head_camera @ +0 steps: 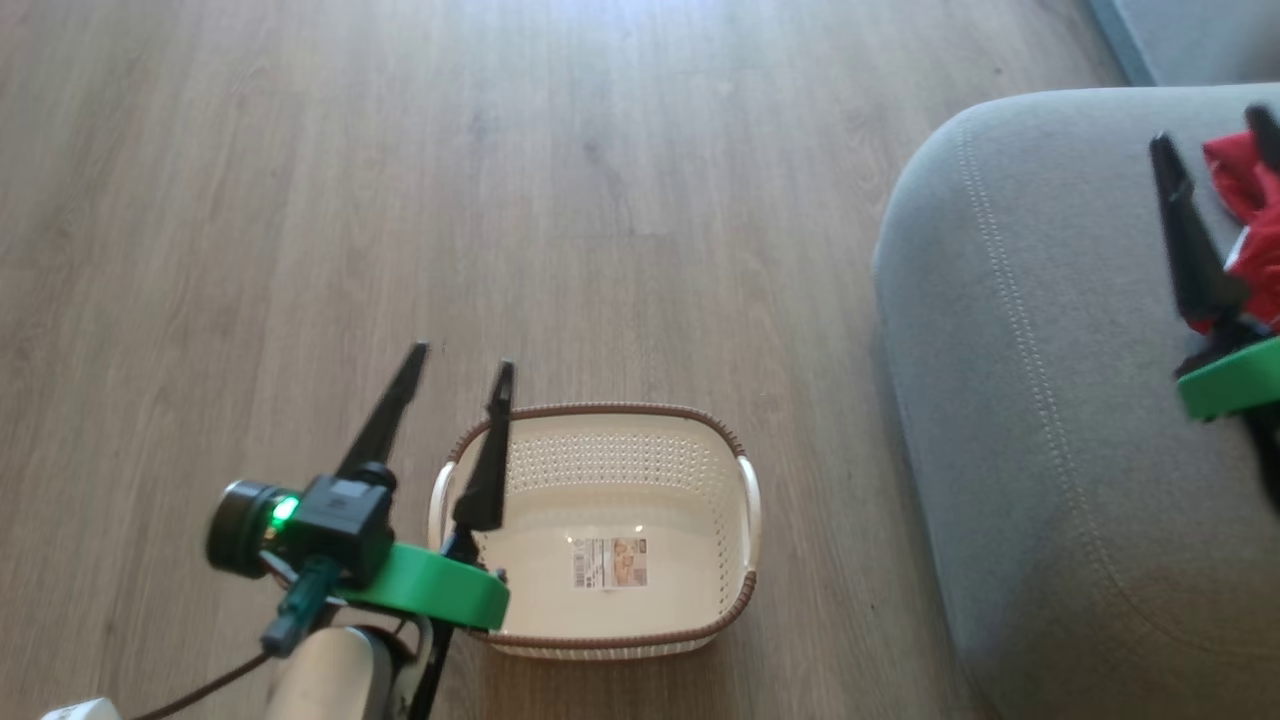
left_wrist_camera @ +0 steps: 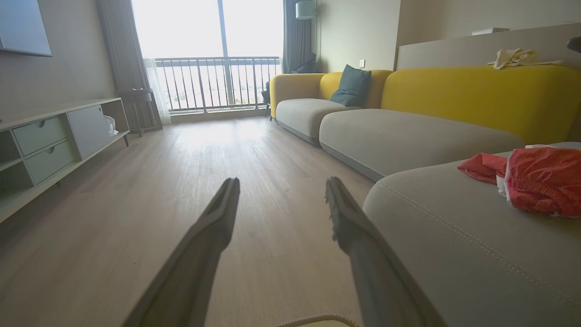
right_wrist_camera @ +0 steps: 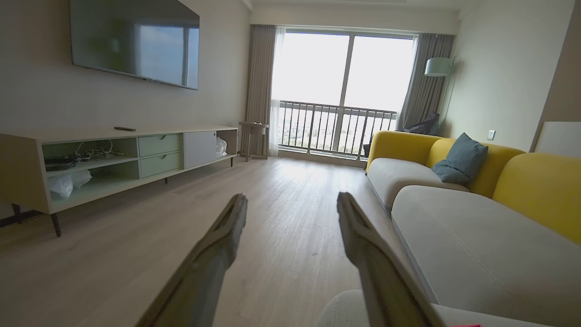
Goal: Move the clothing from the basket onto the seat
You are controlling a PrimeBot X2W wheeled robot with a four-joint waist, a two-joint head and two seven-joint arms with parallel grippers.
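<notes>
The red clothing (head_camera: 1240, 185) with white trim lies crumpled on the grey seat (head_camera: 1040, 400) at the right edge of the head view. In the left wrist view the clothing (left_wrist_camera: 540, 181) rests on the seat (left_wrist_camera: 454, 236). My right gripper (head_camera: 1210, 130) hovers over the garment, open; its wrist view shows the fingers (right_wrist_camera: 227, 236) spread with nothing between them. The cream basket (head_camera: 745, 490) stands on the floor, holding just its paper label (head_camera: 609, 563). My left gripper (head_camera: 462, 360) is open above the basket's left rim, and nothing sits between its spread fingers (left_wrist_camera: 213, 222).
Wooden floor (head_camera: 500, 200) stretches around the basket. The sofa continues with more grey cushions (left_wrist_camera: 408, 136), yellow backs (left_wrist_camera: 476, 95) and a blue pillow (right_wrist_camera: 458, 159). A low TV cabinet (right_wrist_camera: 113, 159) lines the opposite wall, and a balcony window (right_wrist_camera: 340, 91) is at the far end.
</notes>
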